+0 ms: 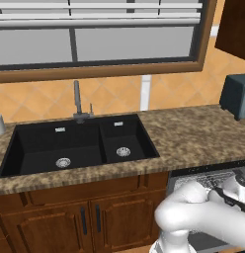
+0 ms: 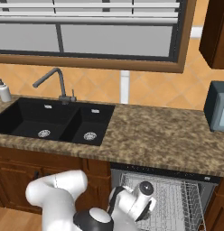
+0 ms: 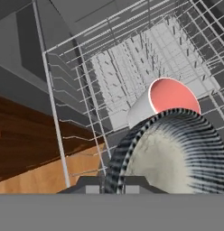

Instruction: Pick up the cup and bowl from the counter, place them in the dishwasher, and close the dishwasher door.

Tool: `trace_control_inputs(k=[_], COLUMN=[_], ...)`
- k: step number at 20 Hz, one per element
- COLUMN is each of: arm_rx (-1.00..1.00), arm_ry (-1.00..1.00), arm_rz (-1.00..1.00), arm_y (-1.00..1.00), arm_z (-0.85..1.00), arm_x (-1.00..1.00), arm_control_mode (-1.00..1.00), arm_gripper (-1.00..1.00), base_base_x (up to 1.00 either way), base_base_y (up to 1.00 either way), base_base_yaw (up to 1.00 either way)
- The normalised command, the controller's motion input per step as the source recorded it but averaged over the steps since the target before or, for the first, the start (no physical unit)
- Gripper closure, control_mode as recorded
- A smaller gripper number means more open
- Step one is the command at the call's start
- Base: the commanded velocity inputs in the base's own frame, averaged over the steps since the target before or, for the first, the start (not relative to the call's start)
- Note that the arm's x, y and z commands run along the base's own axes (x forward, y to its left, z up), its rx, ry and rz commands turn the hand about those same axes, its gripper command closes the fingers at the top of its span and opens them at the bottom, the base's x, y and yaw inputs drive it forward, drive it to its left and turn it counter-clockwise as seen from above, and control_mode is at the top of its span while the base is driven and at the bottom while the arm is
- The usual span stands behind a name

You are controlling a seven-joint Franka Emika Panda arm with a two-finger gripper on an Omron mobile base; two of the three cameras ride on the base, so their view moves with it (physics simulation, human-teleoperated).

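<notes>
A bowl (image 3: 177,158) with a black-and-white striped rim and a beige inside sits right at my gripper (image 3: 111,182). Its rim runs between the two fingertips, which stand close on either side; I cannot tell whether they still press it. Just beyond it a white cup (image 3: 170,97) with a red inside lies on its side in the pale wire rack (image 3: 86,81). The dishwasher (image 2: 177,198) stands open under the counter (image 2: 154,131), its rack pulled out, and my hand hangs low over the rack's left part. The dishwasher door is hidden below the arm.
A black double sink (image 1: 80,146) with a grey faucet (image 1: 77,101) sits left of the dishwasher. A dark grey microwave (image 2: 217,106) stands at the counter's right end and a soap bottle (image 2: 4,90) at its far left. Reddish-brown wooden cabinets (image 1: 90,217) flank the dishwasher.
</notes>
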Motion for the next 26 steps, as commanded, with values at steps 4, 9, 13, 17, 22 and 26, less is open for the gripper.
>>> trace_control_inputs(k=[4, 9, 13, 17, 22, 26], arm_rx=[0.00, 0.00, 0.00, 0.00, -0.05, -0.09], arm_ry=[0.00, 0.00, 0.04, 0.02, 0.00, 0.00], arm_rz=[0.00, 0.00, -0.01, -0.02, 0.00, 0.00], arm_y=[0.00, 0.00, -0.03, -0.13, -0.25, -0.18], arm_z=[-0.02, 0.00, -0.03, -0.42, -0.91, -0.82], arm_x=[0.02, 0.00, 0.00, 0.03, 0.06, 0.04], arm_control_mode=[-1.00, -1.00, -1.00, -1.00, -1.00, -1.00], arm_gripper=[-1.00, -1.00, -1.00, -1.00, -1.00, -1.00], base_base_x=[0.00, 0.00, 0.00, 0.00, 0.00, 0.00], base_base_y=[0.00, 0.00, 0.00, 0.00, 0.00, 0.00], base_base_yaw=[0.00, 0.00, 0.00, 0.00, 0.00, 0.00])
